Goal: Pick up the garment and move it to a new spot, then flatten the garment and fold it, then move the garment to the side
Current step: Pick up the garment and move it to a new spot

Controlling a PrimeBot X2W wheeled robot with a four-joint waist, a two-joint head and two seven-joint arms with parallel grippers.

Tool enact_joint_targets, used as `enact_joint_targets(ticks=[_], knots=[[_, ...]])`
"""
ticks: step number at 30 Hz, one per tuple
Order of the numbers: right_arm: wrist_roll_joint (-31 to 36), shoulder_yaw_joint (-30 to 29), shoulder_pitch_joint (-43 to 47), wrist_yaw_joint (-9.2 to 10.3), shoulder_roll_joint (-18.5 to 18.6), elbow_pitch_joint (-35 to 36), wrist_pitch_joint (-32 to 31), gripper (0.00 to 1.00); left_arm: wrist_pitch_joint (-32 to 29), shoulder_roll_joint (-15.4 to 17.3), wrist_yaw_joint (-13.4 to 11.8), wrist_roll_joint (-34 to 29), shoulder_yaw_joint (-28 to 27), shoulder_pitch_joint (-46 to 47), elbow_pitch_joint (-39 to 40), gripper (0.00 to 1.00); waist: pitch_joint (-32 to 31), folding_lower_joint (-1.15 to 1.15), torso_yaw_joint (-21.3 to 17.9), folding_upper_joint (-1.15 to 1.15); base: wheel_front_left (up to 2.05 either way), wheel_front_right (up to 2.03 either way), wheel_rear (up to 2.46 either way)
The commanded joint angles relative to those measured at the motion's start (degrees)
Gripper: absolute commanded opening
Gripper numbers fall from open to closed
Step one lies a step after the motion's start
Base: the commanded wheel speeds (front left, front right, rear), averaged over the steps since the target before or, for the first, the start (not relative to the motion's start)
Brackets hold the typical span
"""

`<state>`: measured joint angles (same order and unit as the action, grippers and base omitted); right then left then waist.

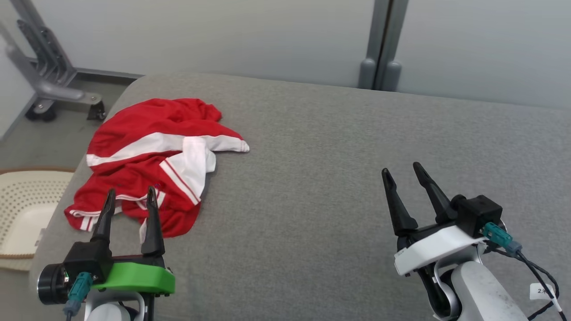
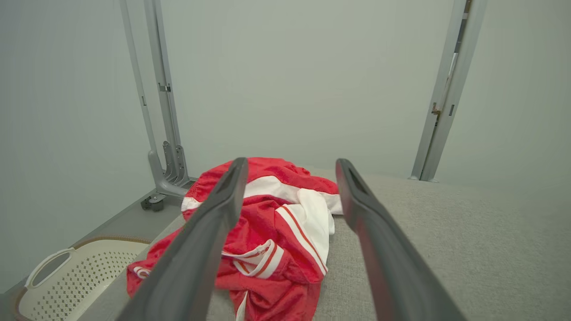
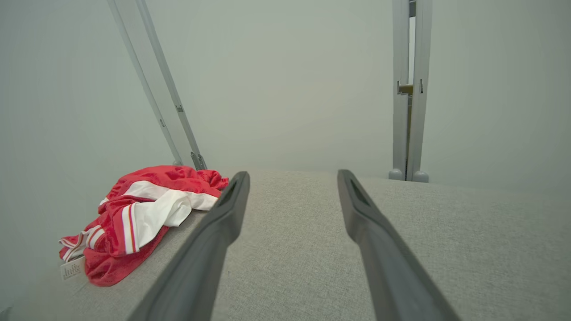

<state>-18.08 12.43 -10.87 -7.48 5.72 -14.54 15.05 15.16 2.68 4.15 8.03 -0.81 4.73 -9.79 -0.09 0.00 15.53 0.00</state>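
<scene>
The garment point(image 1: 151, 165) is a red jersey with white stripes, lying crumpled near the left end of the grey cloth table point(image 1: 334, 187). In the left wrist view the garment point(image 2: 272, 232) sits straight ahead, past the spread fingers. My left gripper point(image 1: 130, 196) hovers open at the garment's near edge, nothing between its fingers. Over bare table at the right, my right gripper point(image 1: 403, 171) is open and empty. In the right wrist view the garment point(image 3: 142, 218) lies off to the left, well apart from that gripper's fingers point(image 3: 223, 223).
A cream perforated laundry basket point(image 1: 22, 214) stands on the floor beside the table's left edge. A grey wheeled metal stand point(image 1: 49, 84) is at the back left. Pale wall panels and a grey post point(image 1: 379, 44) rise behind the table.
</scene>
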Motion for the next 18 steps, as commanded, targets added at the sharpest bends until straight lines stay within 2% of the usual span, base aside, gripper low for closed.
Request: enact_joint_targets(ticks=[1, 10, 18], knots=[[-0.5, 0.5, 0.2, -0.02, -0.2, 0.1, 0.2, 1.00, 0.0, 0.4, 0.2, 0.4, -0.5, 0.3, -0.2, 1.00, 0.0, 0.00, 5.0, 0.00, 0.00, 0.00, 0.00], [-1.0, 2.2, -0.3, -0.02, 0.0, -0.1, 0.2, 1.00, 0.0, 0.3, 0.6, 0.6, -1.9, -0.3, -0.9, 1.00, -0.2, 0.00, 11.4, 0.00, 0.00, 0.00, 0.00], [-1.6, 4.1, -0.7, -0.01, 0.6, -0.1, 0.2, 1.00, 0.0, 0.3, 0.9, 1.9, -2.1, -0.4, -2.0, 1.00, -0.3, 0.00, 12.4, 0.00, 0.00, 0.00, 0.00]])
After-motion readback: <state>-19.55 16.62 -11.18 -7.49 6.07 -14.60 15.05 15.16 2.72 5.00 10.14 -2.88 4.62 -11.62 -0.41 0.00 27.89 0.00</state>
